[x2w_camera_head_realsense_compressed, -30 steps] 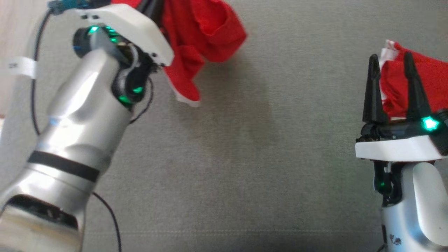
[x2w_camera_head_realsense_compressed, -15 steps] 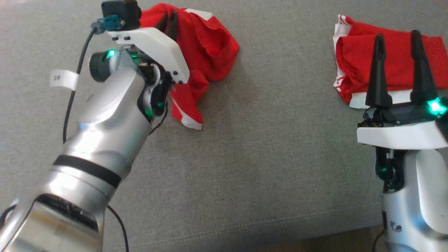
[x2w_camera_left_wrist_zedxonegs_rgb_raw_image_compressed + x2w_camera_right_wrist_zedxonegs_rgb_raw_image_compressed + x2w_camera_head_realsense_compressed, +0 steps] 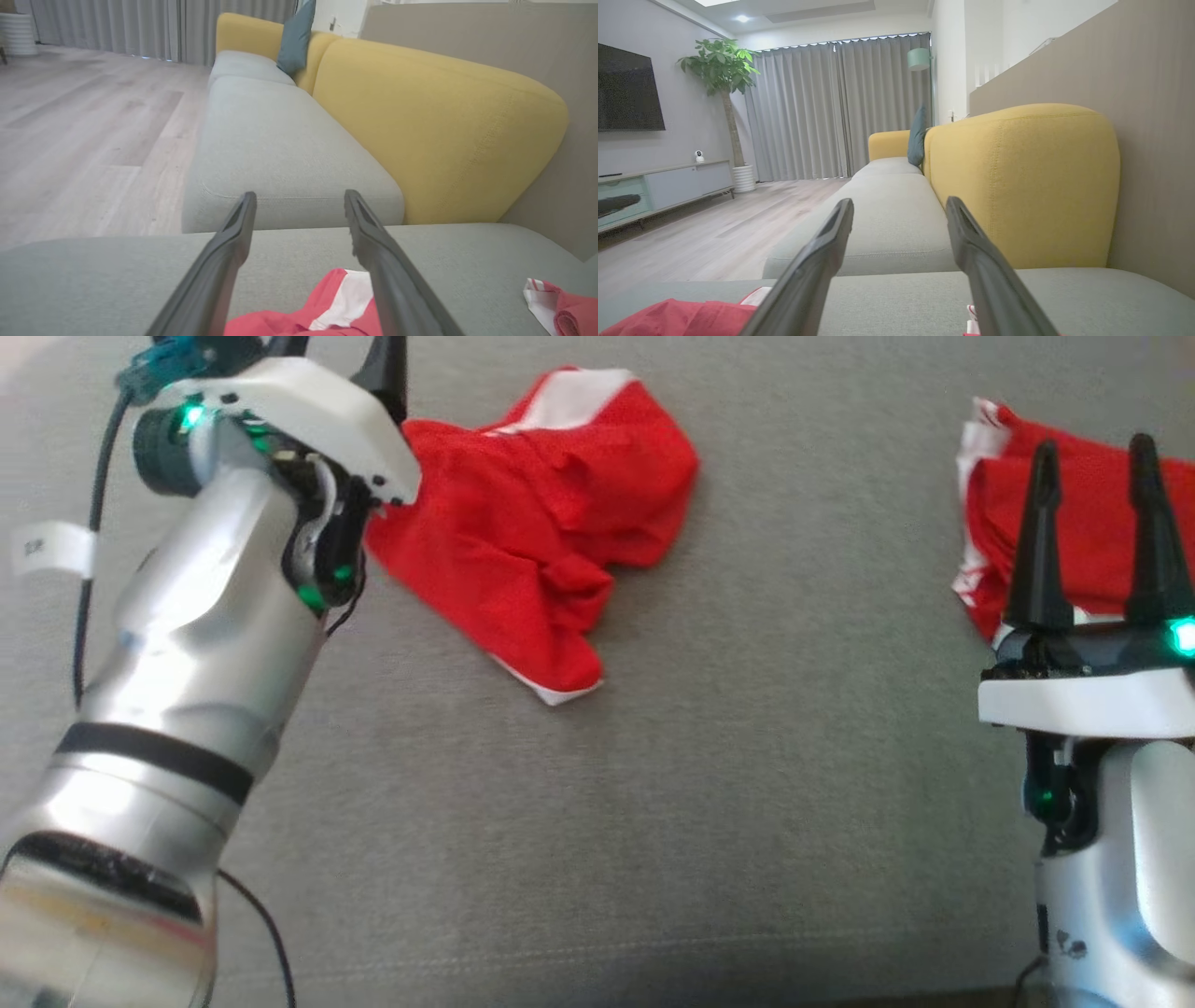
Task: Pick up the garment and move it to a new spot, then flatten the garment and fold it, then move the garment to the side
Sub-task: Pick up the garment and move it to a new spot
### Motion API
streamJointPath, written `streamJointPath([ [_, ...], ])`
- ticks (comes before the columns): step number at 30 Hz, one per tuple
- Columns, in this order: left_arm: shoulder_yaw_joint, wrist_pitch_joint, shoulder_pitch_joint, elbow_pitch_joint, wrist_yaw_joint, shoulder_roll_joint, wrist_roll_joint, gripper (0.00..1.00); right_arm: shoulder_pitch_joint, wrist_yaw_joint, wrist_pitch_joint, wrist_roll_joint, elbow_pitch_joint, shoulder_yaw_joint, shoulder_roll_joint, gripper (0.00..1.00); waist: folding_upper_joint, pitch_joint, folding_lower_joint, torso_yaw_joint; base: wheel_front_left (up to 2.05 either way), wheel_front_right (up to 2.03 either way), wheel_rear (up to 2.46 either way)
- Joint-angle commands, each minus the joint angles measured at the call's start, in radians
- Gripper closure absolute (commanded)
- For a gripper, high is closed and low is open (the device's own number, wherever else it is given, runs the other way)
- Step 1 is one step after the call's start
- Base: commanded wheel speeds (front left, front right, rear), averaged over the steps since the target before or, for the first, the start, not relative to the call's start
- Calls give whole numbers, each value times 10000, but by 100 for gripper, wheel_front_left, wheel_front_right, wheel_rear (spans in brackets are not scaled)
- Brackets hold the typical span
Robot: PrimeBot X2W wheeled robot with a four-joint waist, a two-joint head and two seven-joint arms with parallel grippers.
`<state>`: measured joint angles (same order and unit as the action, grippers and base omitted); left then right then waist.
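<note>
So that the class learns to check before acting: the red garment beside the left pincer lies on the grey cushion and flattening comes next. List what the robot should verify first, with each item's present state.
1. The left pincer open, no cloth pinched: ok.
2. The right pincer open and empty: ok.
3. The garment resting on the grey cushion: ok.
4. The garment lying flat: not ok, bunched and creased.
5. The second red garment apart from it: ok, bare cushion between.

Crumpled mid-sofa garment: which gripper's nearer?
Left. Left gripper sits at the left edge of the crumpled garment; right gripper is far right of it, by the other red garment.
</note>
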<state>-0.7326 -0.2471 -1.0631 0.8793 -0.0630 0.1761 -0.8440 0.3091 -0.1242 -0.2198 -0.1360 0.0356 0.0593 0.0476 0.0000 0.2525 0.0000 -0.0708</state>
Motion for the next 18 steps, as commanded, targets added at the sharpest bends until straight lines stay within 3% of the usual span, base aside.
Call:
streamJointPath([
  [1, 318, -114, -101, -472, 43, 505, 209, 0, -107, -65, 51, 95, -293, -140, 26, 0, 0, -422, 0, 556, 0, 0, 0],
  [8, 812, -142, 1197, -1888, -238, 1229, 934, 0, -468, -65, 203, 154, -159, -112, 26, 0, 0, -1054, 0, 1282, 0, 0, 0],
  [13, 1641, -145, 3282, -3599, -704, 1712, 1489, 0, -985, -65, 303, 75, 60, -380, 26, 0, 0, -1543, 0, 1723, 0, 0, 0],
  [18, 2687, -145, 5676, -5365, -1167, 1712, 1785, 0, -1551, -65, 379, -134, 279, -738, 26, 0, 0, -1744, 0, 2115, 0, 0, 0],
])
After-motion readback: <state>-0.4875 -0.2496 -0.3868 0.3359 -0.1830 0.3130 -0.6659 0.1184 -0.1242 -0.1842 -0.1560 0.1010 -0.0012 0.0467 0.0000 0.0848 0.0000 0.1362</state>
